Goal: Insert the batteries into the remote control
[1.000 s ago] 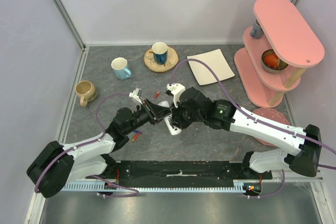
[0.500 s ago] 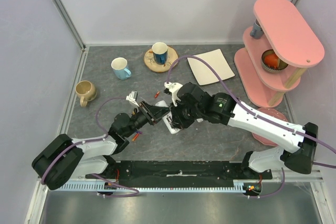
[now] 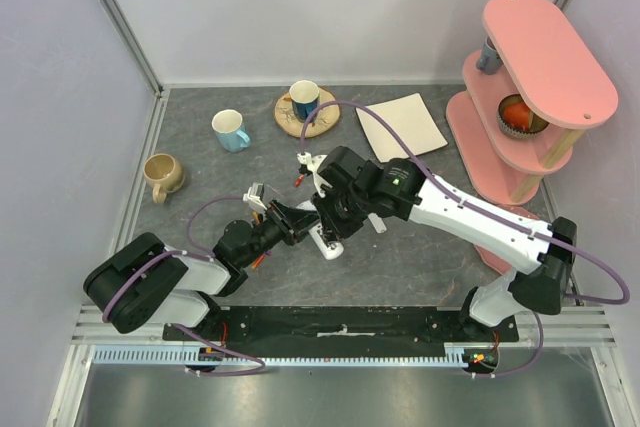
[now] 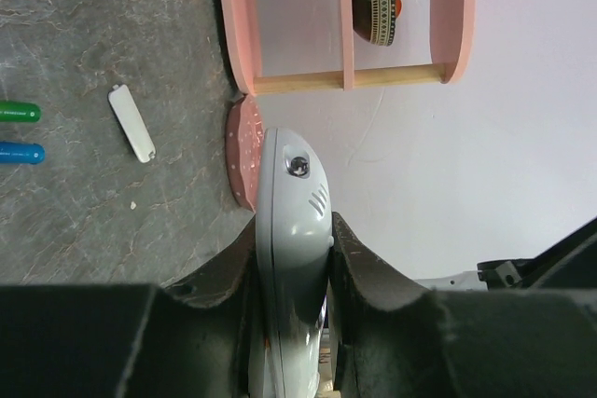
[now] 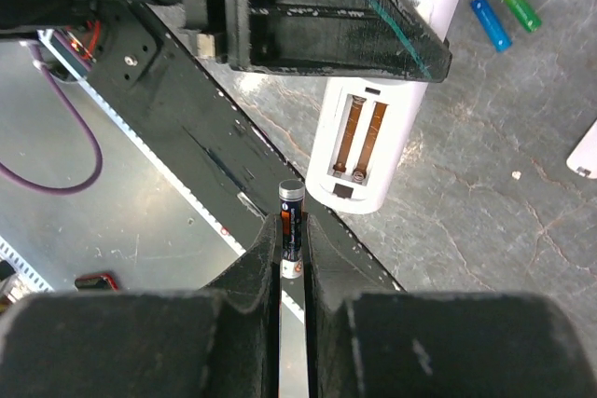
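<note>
Comparing the views, we find that only the right wrist camera shows the open bay: the slim white plastic remote control [image 5: 359, 151] faces us back-up, with two bare brass-coloured slots. The right gripper [image 5: 292, 235] is clamped on a small dark cylindrical battery with an orange band [image 5: 291, 204], just short of the bay end. From overhead that battery is hidden; there we see the two arms meeting over the grey stone-patterned table [image 3: 420, 257], and a tiny red-orange battery [image 3: 298, 179] lying just beyond them. The left wrist camera alone shows the left gripper [image 4: 291, 240] clenched on the remote's front and back faces. It also shows a thin green battery [image 4: 19, 112] and a thin blue battery [image 4: 20, 153] side by side on the table, with a small white oblong battery cover [image 4: 131, 123] near them.

The remote's rounded end points away from the left wrist toward the pink two-tier wooden shelf [image 4: 238, 25]. In the right wrist view its long axis runs from upper right to lower left, bay end nearest the held battery. That battery lies along the fingers, close to parallel with the slots. The remote is held clear of the table.

Against the picture a second earlier, the right forearm has swung leftward and the left arm has folded lower toward its base, while the remote sits at nearly the same spot
</note>
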